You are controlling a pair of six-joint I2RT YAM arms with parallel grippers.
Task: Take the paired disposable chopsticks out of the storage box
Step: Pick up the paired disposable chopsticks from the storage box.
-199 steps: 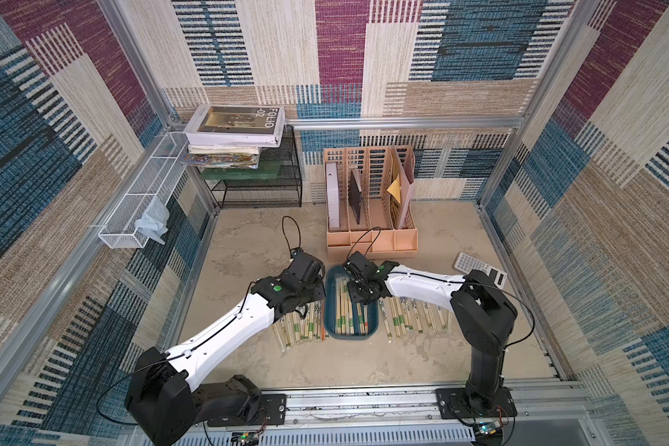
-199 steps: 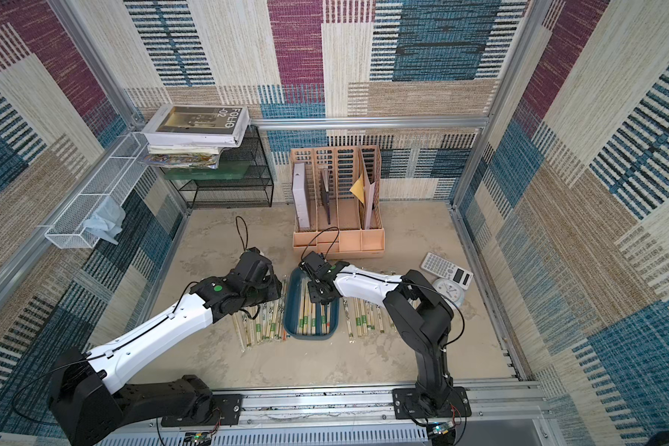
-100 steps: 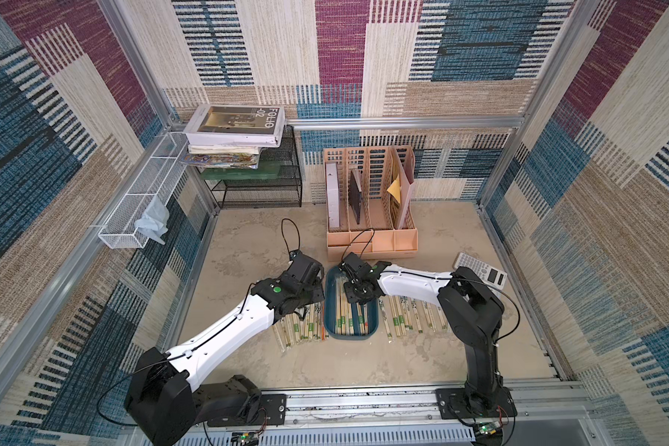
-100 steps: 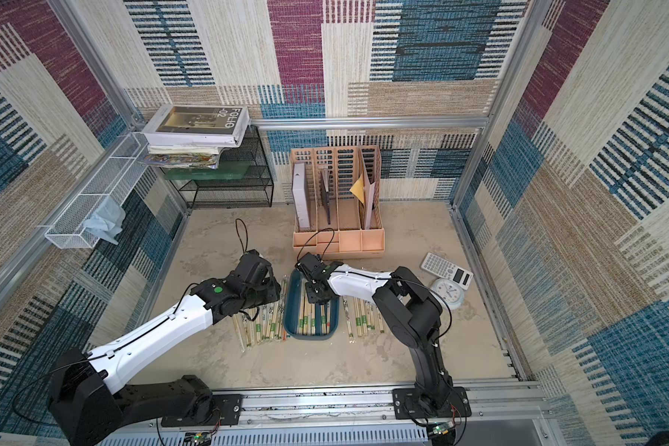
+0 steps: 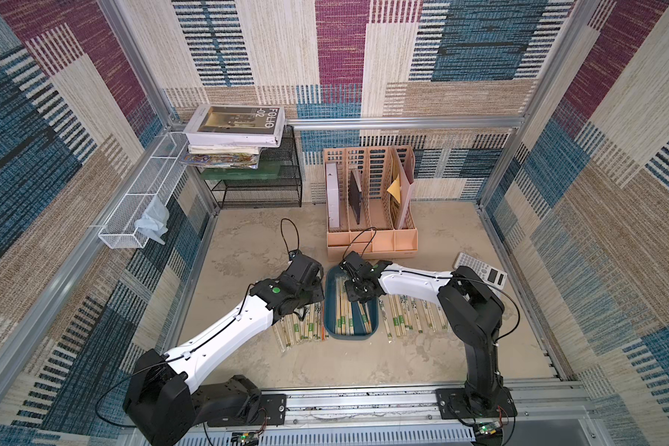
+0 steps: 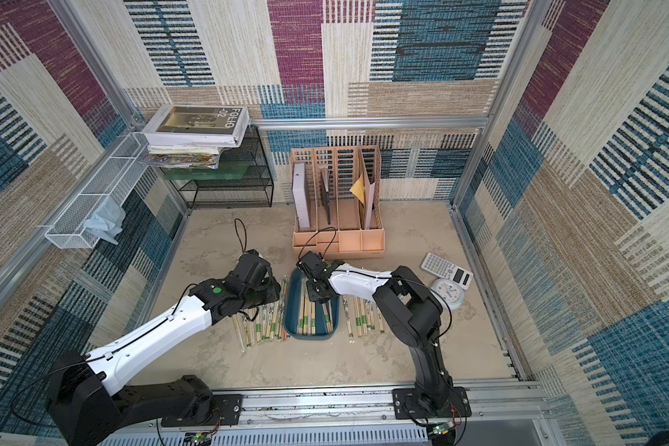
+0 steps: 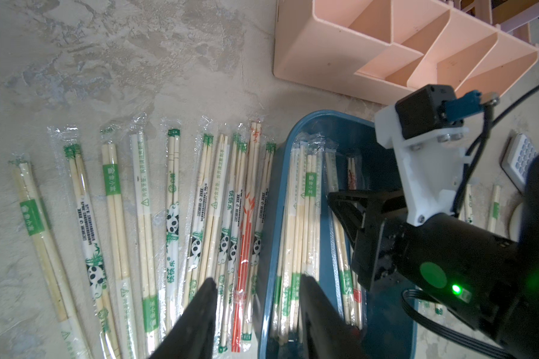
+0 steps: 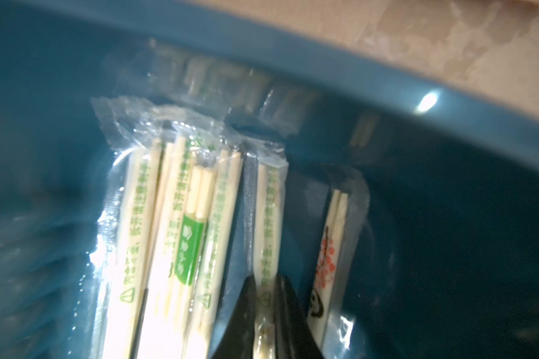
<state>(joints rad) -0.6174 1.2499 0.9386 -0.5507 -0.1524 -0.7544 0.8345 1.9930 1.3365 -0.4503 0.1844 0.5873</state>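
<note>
The dark teal storage box (image 5: 350, 336) (image 6: 310, 335) lies at the middle of the table with several wrapped paired disposable chopsticks inside. More pairs lie in rows on the table to its left (image 5: 300, 330) (image 7: 115, 199) and right (image 5: 406, 312). My right gripper (image 5: 358, 295) (image 8: 266, 279) is down inside the box, shut on one green-printed pair (image 8: 269, 217); a red-printed panda pair (image 8: 325, 248) lies beside it. My left gripper (image 7: 259, 279) (image 5: 308, 289) hangs open above the box's left wall (image 7: 280, 192), holding nothing.
A peach file organizer (image 5: 369, 216) stands just behind the box. A calculator (image 5: 479, 269) and a round clock (image 6: 447, 293) lie at the right. A black mesh rack (image 5: 263, 185) with books and a white wire basket (image 5: 143, 200) sit back left.
My right gripper has shifted a little leftward inside the box and closed on a chopstick pair. The left arm has stayed where it was.
</note>
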